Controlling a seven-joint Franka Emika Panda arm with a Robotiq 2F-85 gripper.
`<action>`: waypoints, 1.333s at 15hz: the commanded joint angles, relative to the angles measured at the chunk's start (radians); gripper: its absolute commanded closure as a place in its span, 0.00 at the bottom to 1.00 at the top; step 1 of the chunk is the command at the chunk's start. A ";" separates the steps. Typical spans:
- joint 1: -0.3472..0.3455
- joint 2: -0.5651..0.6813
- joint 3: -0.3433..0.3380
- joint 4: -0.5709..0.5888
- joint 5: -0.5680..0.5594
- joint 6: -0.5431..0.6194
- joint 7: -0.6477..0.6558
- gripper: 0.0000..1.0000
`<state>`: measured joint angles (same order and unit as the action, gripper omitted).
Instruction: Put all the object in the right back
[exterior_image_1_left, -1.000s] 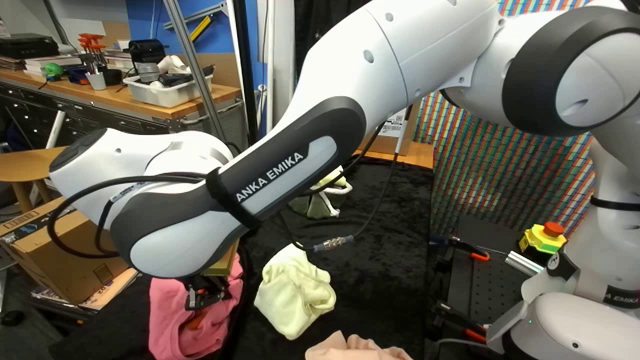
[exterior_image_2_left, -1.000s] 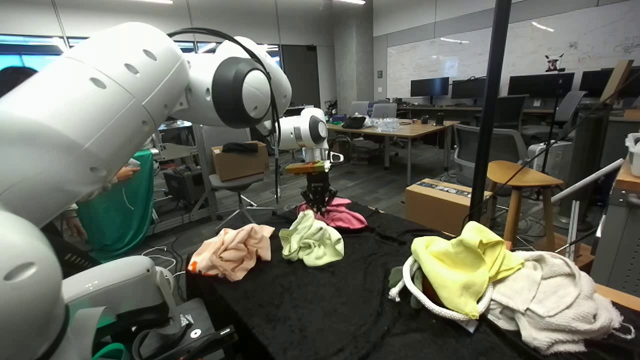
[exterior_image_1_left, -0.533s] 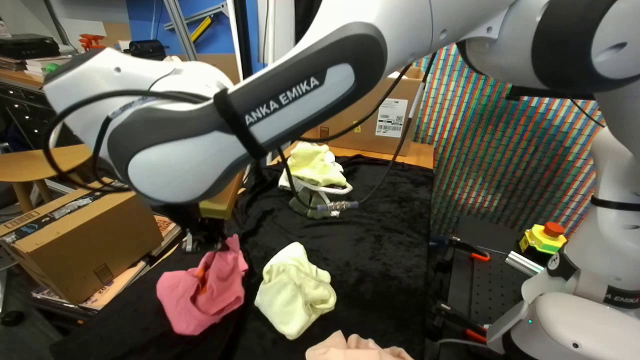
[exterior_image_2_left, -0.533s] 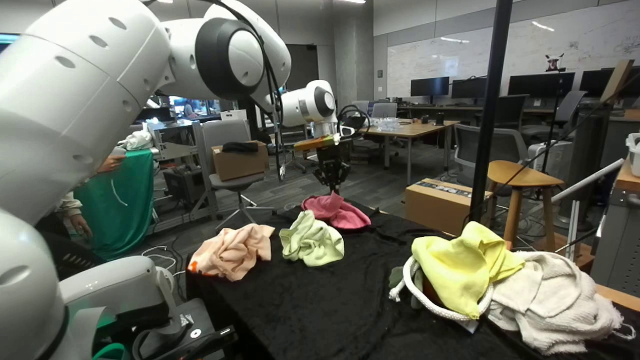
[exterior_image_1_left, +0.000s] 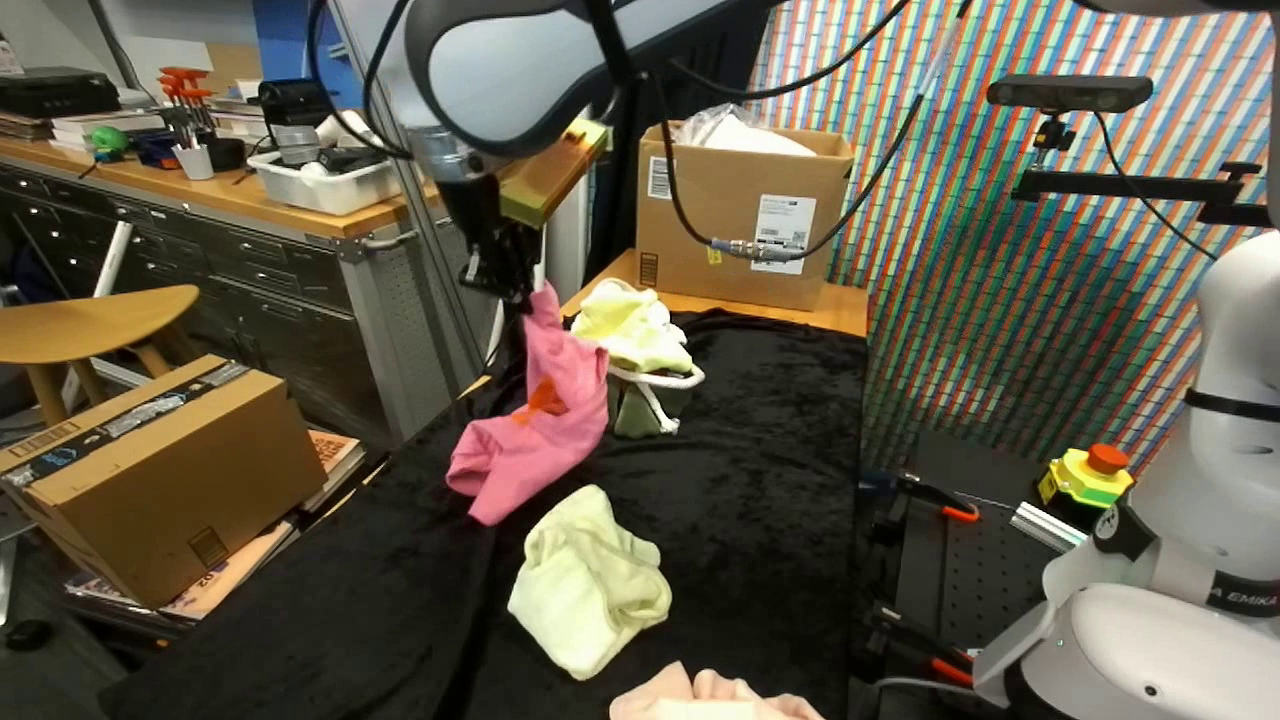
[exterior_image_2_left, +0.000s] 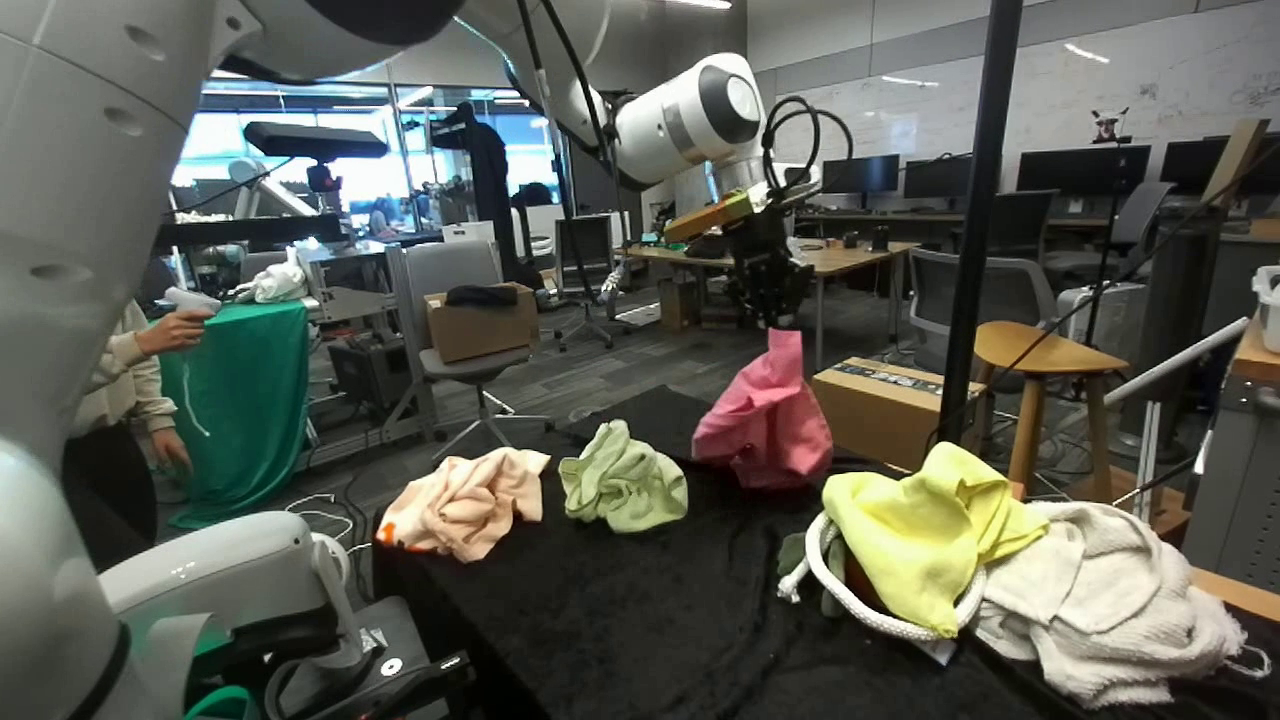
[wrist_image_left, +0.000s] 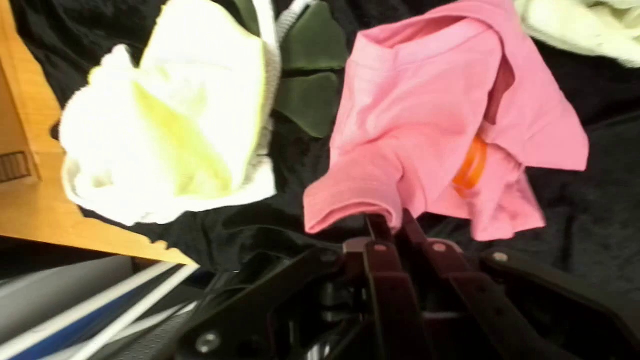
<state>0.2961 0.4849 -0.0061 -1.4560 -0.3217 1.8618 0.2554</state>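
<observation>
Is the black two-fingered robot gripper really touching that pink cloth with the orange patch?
Touching. The wrist view shows the black two-fingered gripper pinching a fold at the edge of the pink cloth.

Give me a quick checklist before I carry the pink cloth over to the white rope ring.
1. Gripper shut on the pink cloth: ok, holding one end.
2. Pink cloth's lower edge off the black cover: cannot tell.
3. Pink cloth apart from the pale yellow-green cloth: ok in both exterior views.
4. White rope ring uncovered: not ok, yellow cloth drapes across it.
5. Peach cloth beside the rope ring: not ok, lying well apart from it.
</observation>
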 joint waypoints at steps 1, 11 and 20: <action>-0.071 -0.127 -0.040 -0.120 -0.046 0.064 0.067 0.97; -0.249 -0.172 -0.110 -0.172 -0.069 0.145 0.063 0.96; -0.234 -0.301 -0.028 -0.442 -0.019 0.165 -0.019 0.21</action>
<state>0.0512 0.2839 -0.0671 -1.7578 -0.3696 1.9979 0.2820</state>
